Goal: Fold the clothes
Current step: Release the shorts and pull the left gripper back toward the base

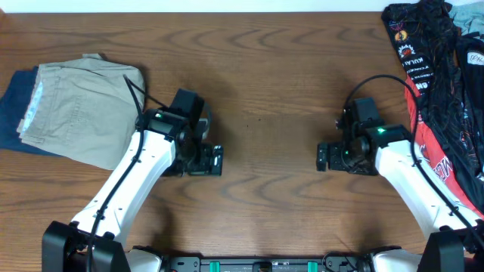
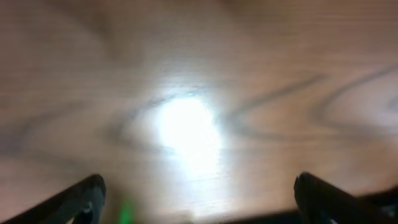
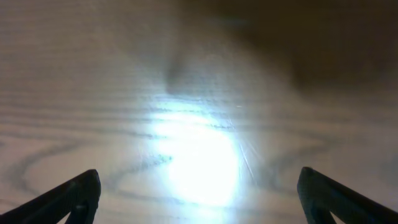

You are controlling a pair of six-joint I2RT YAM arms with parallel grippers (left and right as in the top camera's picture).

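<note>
The khaki-tan trousers (image 1: 79,113) lie folded at the left of the wooden table (image 1: 265,75), resting on dark blue jeans (image 1: 15,106). My left gripper (image 1: 210,160) is open and empty over bare wood, to the right of the trousers; its fingertips frame the left wrist view (image 2: 199,199). My right gripper (image 1: 325,157) is open and empty over bare wood in the middle right; its fingertips frame the right wrist view (image 3: 199,196). Both wrist views show only wood grain with glare.
A heap of black and red printed clothing (image 1: 435,83) lies at the table's right edge, next to my right arm. Cables loop over both arms.
</note>
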